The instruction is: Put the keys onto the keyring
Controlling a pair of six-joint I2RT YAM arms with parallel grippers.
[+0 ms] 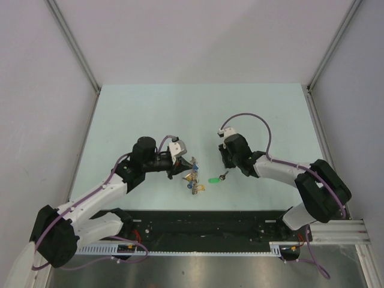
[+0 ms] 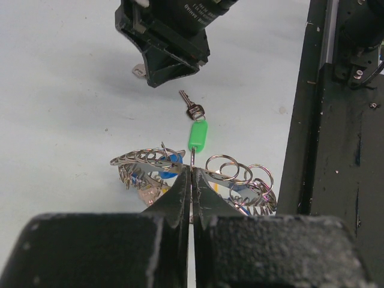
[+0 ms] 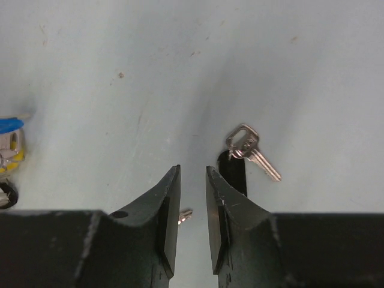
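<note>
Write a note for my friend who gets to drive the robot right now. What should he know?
Left pincer: shut on the edge of the keyring, gripping it near the front of the table.
Right pincer: open a little, empty, low over the table beside a small loose key.
Green key: lies just past the ring and looks loose.
Done: a blue key sits among the ring's loops, seemingly already on.
Left: hook the green key and the small loose key onto the ring.
</note>
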